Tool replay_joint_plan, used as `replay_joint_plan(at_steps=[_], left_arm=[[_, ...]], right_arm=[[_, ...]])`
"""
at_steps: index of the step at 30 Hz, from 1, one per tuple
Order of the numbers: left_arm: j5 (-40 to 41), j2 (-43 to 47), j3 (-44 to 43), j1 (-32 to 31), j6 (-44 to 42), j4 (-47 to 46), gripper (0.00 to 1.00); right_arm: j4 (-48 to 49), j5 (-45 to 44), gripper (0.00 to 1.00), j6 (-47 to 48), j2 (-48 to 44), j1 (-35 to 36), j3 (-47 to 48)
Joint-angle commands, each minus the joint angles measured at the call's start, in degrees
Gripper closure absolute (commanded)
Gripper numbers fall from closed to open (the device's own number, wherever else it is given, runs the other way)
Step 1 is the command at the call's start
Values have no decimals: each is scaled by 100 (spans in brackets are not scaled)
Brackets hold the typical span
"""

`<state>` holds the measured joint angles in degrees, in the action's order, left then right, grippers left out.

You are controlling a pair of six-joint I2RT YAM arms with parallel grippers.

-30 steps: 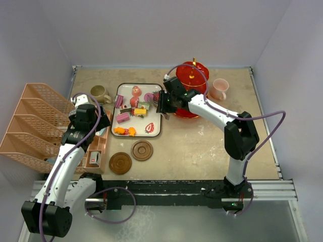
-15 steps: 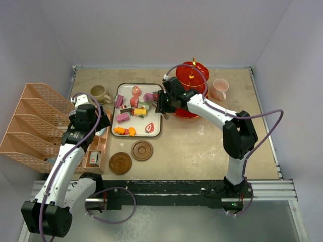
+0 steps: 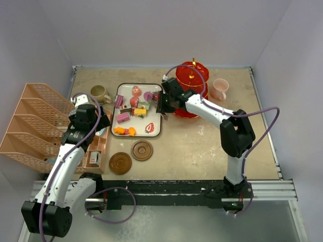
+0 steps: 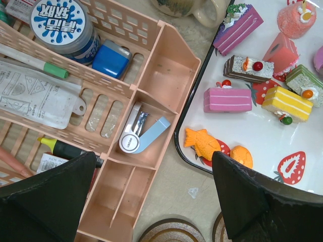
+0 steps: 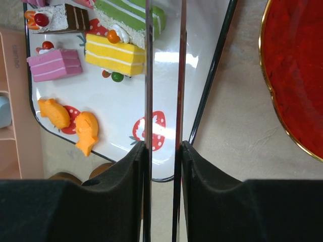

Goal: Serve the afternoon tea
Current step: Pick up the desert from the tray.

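Spreading across most of the top view, the sandy surface (image 3: 202,146) carries everything. On it is the red tiered stand (image 3: 193,75) at upper middle. The right arm crosses its lower plate, and the slice of that plate at the right edge of the right wrist view is bare. Left of the stand lies the white tray (image 3: 143,133) with the toy sweets (image 3: 124,118) on it. An olive mug (image 3: 99,93) sits upper left of the tray, a pink mug (image 3: 220,88) right of the stand, and two brown coasters (image 3: 142,150) below the tray.

The left gripper (image 4: 161,201) hangs over the peach organizer (image 4: 169,65) beside the tray, fingers spread wide and holding nothing. The right gripper (image 5: 164,151) has its fingers clamped on the metal tweezers (image 5: 148,91). Their blades run up the frame past the yellow cake (image 5: 113,54) to the green cake (image 5: 126,17).

These sweets look light and probably a bit squashy, so smooth metal tips could slide off. Pinching a slice low across its flat sides seems safest. The tips are cut off at the top edge and hard to make out from above, so I cannot tell whether the green cake is pinched.
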<state>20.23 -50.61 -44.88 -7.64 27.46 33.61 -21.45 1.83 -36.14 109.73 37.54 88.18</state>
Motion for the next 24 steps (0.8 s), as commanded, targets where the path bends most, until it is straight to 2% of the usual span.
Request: replay_joint_plan(at_steps=[1, 6, 15, 24], left_arm=[[76, 29, -258, -36, 55, -126, 6], [61, 25, -257, -41, 53, -134, 6], [69, 39, -249, -41, 53, -130, 6], [53, 20, -253, -45, 57, -134, 6]], right_arm=[[180, -464, 72, 267, -473, 13, 267], [-69, -952, 74, 455, -684, 139, 287], [-220, -1056, 75, 871, -1314, 333, -98], [-322, -1013, 74, 837, -2354, 502, -1074]])
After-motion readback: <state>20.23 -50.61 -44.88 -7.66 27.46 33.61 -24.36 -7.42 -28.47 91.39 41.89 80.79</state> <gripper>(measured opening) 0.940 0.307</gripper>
